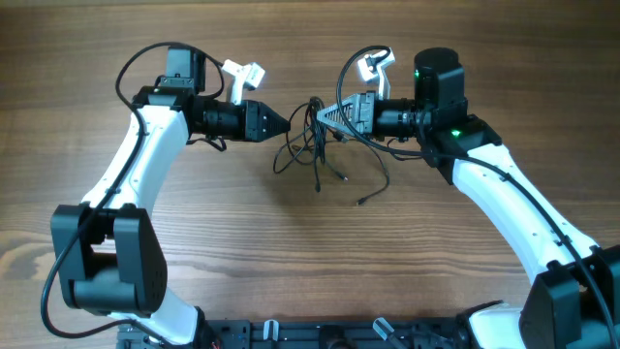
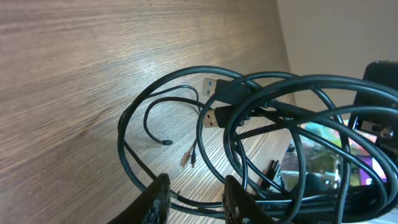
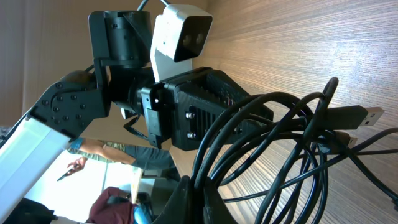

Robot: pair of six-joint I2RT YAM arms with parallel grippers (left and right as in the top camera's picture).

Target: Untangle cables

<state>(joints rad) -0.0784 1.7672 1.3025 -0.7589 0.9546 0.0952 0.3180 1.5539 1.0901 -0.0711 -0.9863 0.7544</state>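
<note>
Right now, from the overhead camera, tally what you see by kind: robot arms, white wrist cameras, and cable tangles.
Robot arms: 2, left arm and right arm
White wrist cameras: 2, left camera and right camera
Tangles: 1, the cable tangle, cords too knotted to count apart
Total: 5

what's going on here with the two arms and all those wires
It's an untangling job: a bunch of black cables hangs looped together above a wooden table. The right gripper is shut on several strands, and the left gripper faces it at the tangle with its jaws apart. Nothing is separated yet.
</note>
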